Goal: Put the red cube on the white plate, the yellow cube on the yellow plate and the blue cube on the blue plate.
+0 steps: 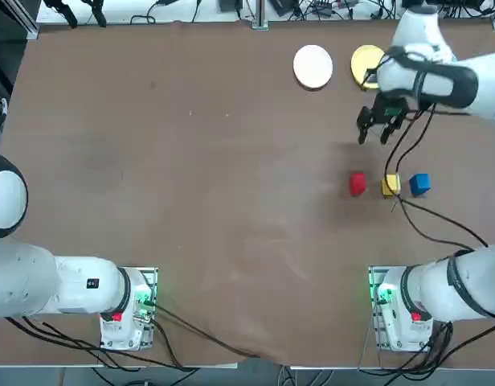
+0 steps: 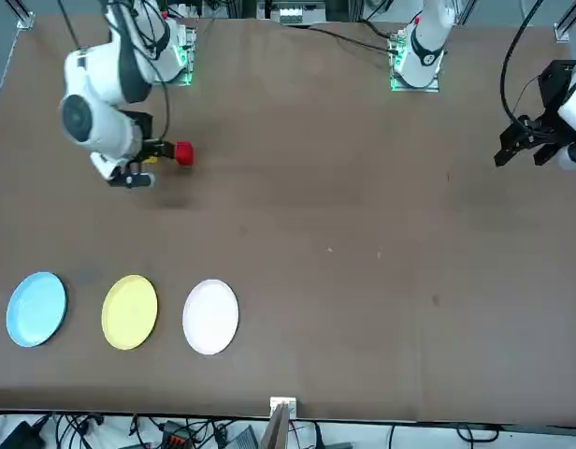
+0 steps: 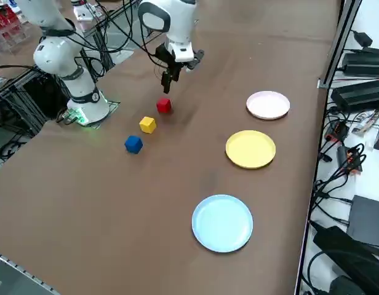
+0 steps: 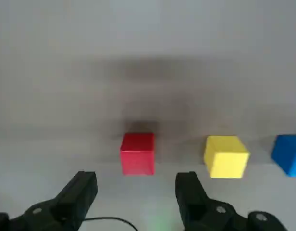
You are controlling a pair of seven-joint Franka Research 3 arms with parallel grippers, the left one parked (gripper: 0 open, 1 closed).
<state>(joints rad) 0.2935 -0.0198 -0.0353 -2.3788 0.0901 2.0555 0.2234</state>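
The red cube point(image 1: 357, 184), yellow cube point(image 1: 390, 186) and blue cube point(image 1: 419, 184) stand in a row on the brown table. My right gripper point(image 1: 374, 137) hangs open above the table, just beyond the red cube on the plates' side, holding nothing. In the wrist view the red cube point(image 4: 138, 153) lies ahead of the gap between the fingers point(image 4: 186, 185), with the yellow cube point(image 4: 226, 156) and blue cube point(image 4: 288, 154) beside it. The white plate point(image 3: 268, 104), yellow plate point(image 3: 250, 149) and blue plate point(image 3: 223, 222) lie bare along the far edge.
The arm's black cable point(image 1: 428, 221) runs over the table close in front of the cubes. The parked left arm point(image 1: 38, 281) stays at the near left. Wide brown table surface point(image 1: 191, 161) stretches to the left of the cubes.
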